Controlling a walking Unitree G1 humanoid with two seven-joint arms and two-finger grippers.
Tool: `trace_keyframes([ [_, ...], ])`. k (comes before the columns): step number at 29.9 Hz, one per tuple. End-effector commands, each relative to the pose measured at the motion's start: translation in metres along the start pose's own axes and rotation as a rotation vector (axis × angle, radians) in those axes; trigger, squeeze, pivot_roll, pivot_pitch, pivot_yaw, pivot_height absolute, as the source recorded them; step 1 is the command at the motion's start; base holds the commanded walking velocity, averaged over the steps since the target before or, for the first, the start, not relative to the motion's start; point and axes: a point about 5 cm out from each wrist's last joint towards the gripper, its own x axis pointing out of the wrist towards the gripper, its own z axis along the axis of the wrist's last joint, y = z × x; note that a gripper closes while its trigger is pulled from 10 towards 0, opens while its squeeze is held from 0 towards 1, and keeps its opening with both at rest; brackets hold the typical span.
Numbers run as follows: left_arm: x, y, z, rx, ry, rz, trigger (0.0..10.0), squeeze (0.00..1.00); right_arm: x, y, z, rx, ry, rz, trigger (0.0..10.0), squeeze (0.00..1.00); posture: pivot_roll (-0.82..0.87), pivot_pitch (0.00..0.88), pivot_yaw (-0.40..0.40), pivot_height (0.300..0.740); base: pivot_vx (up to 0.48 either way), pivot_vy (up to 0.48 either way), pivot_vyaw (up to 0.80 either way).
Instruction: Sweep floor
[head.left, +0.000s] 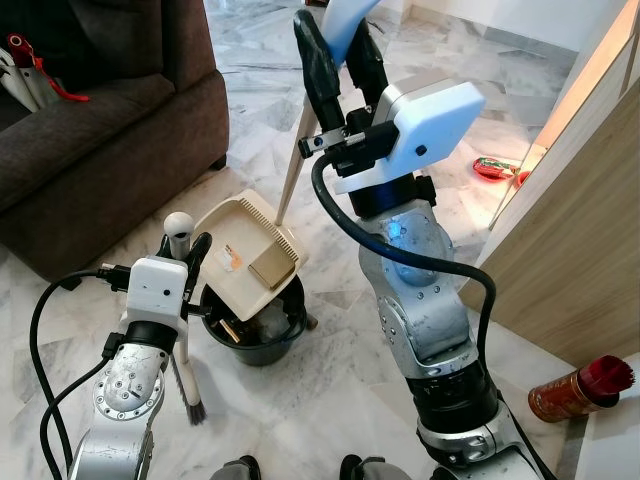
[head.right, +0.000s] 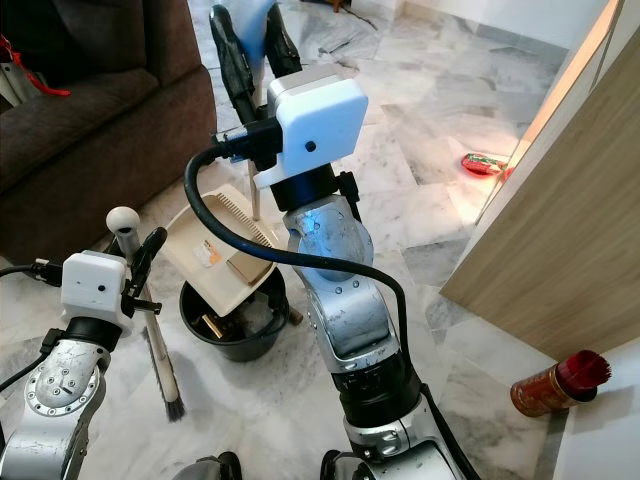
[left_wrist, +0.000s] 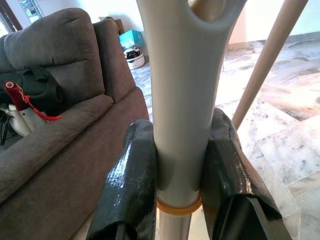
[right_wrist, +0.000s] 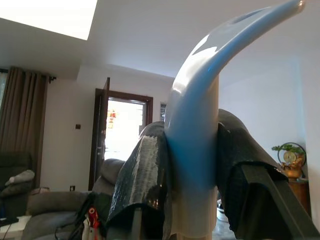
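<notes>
My left gripper (head.left: 187, 255) is shut on the pale broom handle (left_wrist: 179, 100), just below its round knob. The broom stands upright, with its dark bristles (head.left: 193, 405) on the marble floor beside a black bucket (head.left: 255, 338). A cream dustpan (head.left: 245, 245) is tilted over the bucket's mouth, holding a tan card piece (head.left: 270, 266) and a small scrap. Its wooden pole (head.left: 295, 165) rises to a light blue grip (right_wrist: 192, 150), on which my right gripper (head.left: 340, 45) is shut, high above the bucket.
A brown sofa (head.left: 90, 150) stands at the left, with a red and white item on its seat. A wooden cabinet (head.left: 590, 230) closes off the right. A red wrapper (head.left: 495, 168) lies on the floor by it, and a red-capped bottle (head.left: 580, 388) at the lower right.
</notes>
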Motion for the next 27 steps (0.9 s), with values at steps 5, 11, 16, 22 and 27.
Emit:
trace_keyframes([
  [5, 0.0, 0.001, 0.009, 0.033, -0.05, -0.009, 10.0, 0.0, 0.002, 0.016, 0.03, 0.02, -0.154, 0.038, 10.0, 0.0, 0.03, 0.205, -0.033, 0.74, 0.0, 0.0, 0.0],
  [11, 0.001, 0.0, 0.009, 0.033, -0.054, -0.012, 10.0, 0.0, -0.001, 0.027, 0.037, 0.002, -0.194, 0.09, 10.0, 0.0, 0.03, 0.203, -0.033, 0.74, 0.0, 0.0, 0.0],
  [16, 0.002, 0.0, 0.009, 0.033, -0.054, -0.012, 10.0, 0.0, -0.002, 0.033, 0.039, -0.013, -0.207, 0.121, 10.0, 0.0, 0.03, 0.201, -0.033, 0.74, 0.0, 0.0, 0.0],
  [22, 0.002, 0.0, 0.009, 0.032, -0.056, -0.014, 10.0, 0.0, -0.003, 0.034, 0.041, -0.021, -0.218, 0.129, 10.0, 0.0, 0.03, 0.199, -0.033, 0.74, 0.0, 0.0, 0.0],
  [27, 0.002, 0.0, 0.008, 0.031, -0.056, -0.014, 10.0, 0.0, -0.004, 0.036, 0.042, -0.041, -0.225, 0.147, 10.0, 0.0, 0.03, 0.204, -0.035, 0.74, 0.0, 0.0, 0.0],
])
